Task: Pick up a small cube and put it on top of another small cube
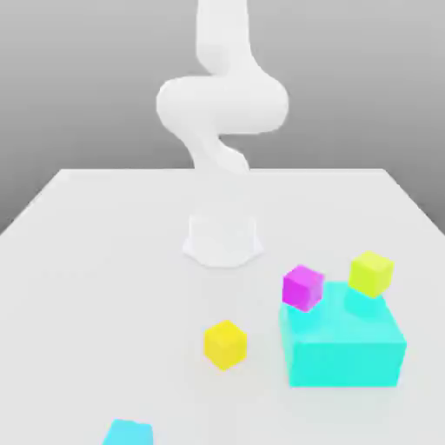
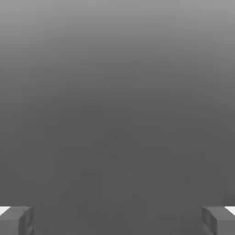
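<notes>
The small cyan cube (image 1: pixel 129 432) lies on the white table (image 1: pixel 104 261) at the near edge, cut by the exterior view's lower border. A yellow small cube (image 1: pixel 225 344) sits near the middle front. A magenta cube (image 1: pixel 303 287) and a yellow-green cube (image 1: pixel 371 273) are at the far top edge of the large cyan block (image 1: pixel 343 348); I cannot tell whether they rest on it. In the hand view my gripper (image 2: pixel 117 220) is open, its grey fingertips (image 2: pixel 17 219) far apart with nothing between them, facing plain grey background.
The arm's white base (image 1: pixel 222 239) stands at the table's middle back, and its links (image 1: pixel 222 104) rise out of the top of the exterior view. The large cyan block occupies the front of the exterior view's right.
</notes>
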Motion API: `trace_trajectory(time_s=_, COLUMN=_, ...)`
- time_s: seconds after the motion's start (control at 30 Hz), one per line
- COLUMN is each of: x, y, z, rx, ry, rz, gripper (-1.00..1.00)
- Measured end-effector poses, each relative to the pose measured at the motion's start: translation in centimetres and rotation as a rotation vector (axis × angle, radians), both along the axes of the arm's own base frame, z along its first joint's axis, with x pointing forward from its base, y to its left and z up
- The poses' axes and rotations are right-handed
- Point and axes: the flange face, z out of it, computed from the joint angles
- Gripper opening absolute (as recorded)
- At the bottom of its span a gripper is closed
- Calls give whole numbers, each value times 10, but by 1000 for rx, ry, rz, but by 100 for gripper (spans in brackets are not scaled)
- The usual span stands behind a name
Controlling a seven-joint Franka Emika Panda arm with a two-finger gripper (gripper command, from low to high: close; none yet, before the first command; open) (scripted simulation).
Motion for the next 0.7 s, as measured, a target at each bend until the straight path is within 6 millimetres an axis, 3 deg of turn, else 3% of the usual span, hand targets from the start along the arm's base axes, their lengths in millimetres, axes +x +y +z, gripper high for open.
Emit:
trace_trajectory(time_s=0.17, x=60, y=-17, z=-68, rx=20, ry=129, rz=-15, gripper=0)
trace_trajectory(time_s=0.37, x=113, y=-39, z=-160, rx=39, ry=279, rz=-39, gripper=0)
trace_trajectory(time_s=0.53, x=142, y=-58, z=-244, rx=50, ry=402, rz=-64, gripper=0)
trace_trajectory(time_s=0.7, x=155, y=-80, z=-333, rx=57, ry=526, rz=-98, gripper=0)
